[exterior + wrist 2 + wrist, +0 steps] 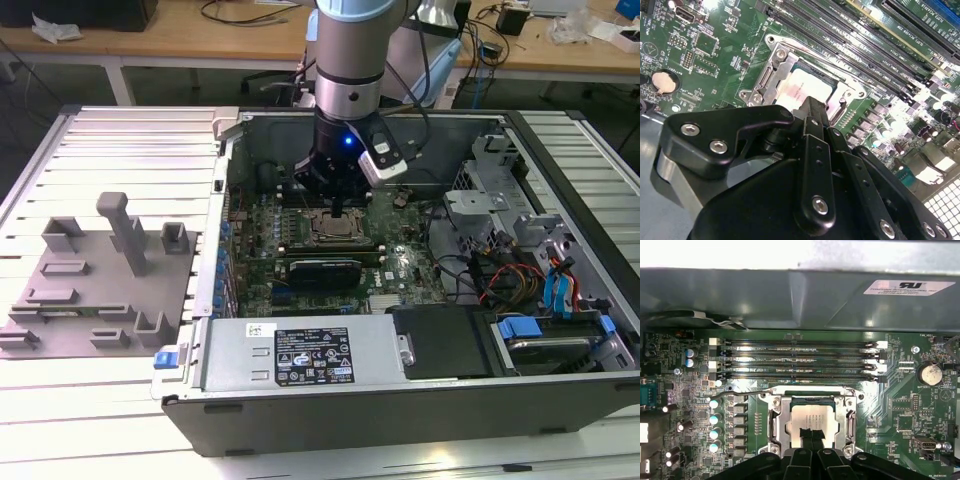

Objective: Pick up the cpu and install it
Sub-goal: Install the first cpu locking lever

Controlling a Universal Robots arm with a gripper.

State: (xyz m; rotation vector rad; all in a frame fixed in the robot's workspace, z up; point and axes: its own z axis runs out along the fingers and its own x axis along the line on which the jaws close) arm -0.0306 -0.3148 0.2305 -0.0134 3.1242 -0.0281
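The hand (811,434), fingers pinched together empty, just over the cpu (807,415) seated inside its socket frame (775,422) (rim tight all round)

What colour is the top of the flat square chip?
Silvery-white metal cpu top, best in the first wrist view.

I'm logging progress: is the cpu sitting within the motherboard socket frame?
Yes, the first wrist view shows the silvery cpu lying inside the metal socket frame, under the gripper.

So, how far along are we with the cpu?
Done: the cpu lies inside the socket frame on the motherboard. In hand: the gripper, shut, sits at the cpu's top face. Left: the gripper is not yet clear, and full seating can't be judged.
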